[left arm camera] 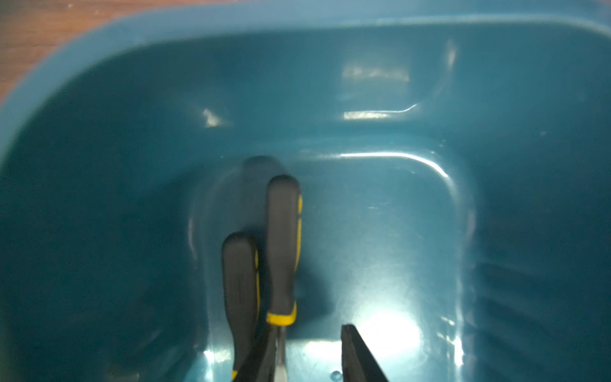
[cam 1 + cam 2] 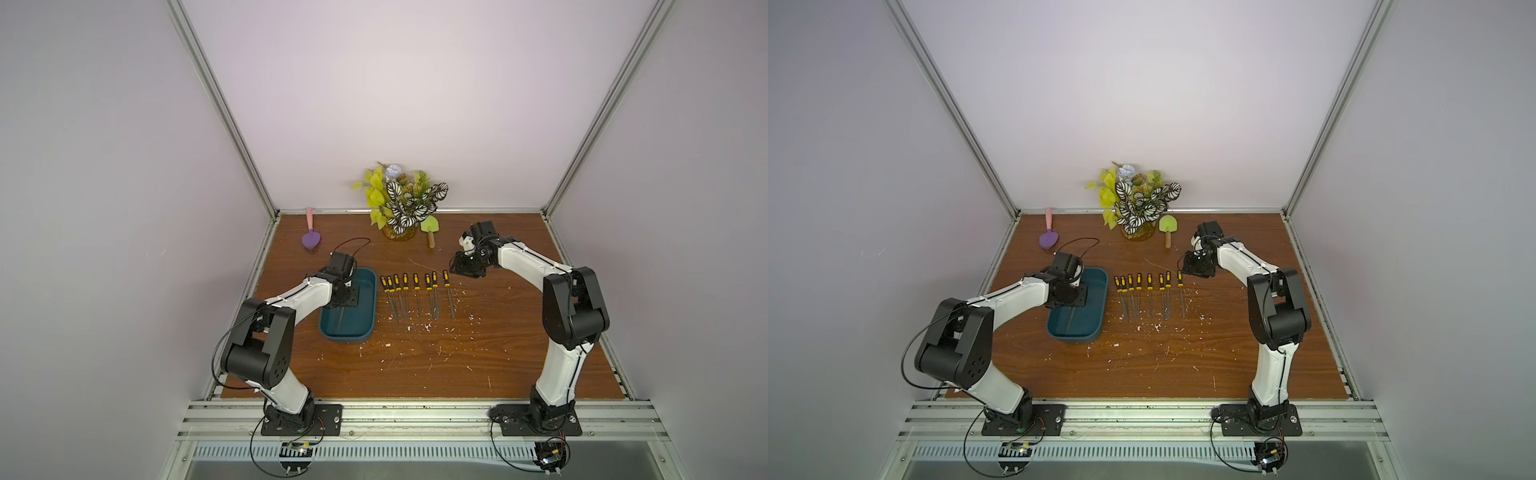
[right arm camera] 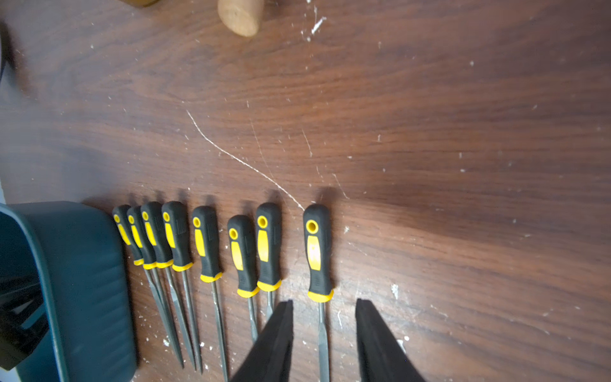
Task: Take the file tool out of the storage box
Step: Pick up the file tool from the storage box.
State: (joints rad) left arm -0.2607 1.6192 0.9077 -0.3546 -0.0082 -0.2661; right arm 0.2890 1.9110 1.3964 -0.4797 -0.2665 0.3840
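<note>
The dark teal storage box (image 2: 354,329) (image 2: 1084,329) stands at the left of the brown table. Two file tools with black and yellow handles lie side by side in the box, one (image 1: 283,244) beside the other (image 1: 240,291). My left gripper (image 1: 309,334) is down inside the box, open. The steel shank (image 1: 280,350) of the first file runs between its fingers, close against one, while the other finger (image 1: 355,354) stands well clear. My right gripper (image 3: 324,302) (image 2: 465,266) hovers open over the shank of the rightmost file (image 3: 316,254) in a row of several files (image 2: 415,291) on the table.
The box's outer wall (image 3: 82,281) is close to the row's left end. A potted plant (image 2: 401,208), a purple scoop (image 2: 311,239) and a green trowel (image 2: 430,228) with a wooden handle (image 3: 239,15) stand along the back edge. White crumbs litter the wood.
</note>
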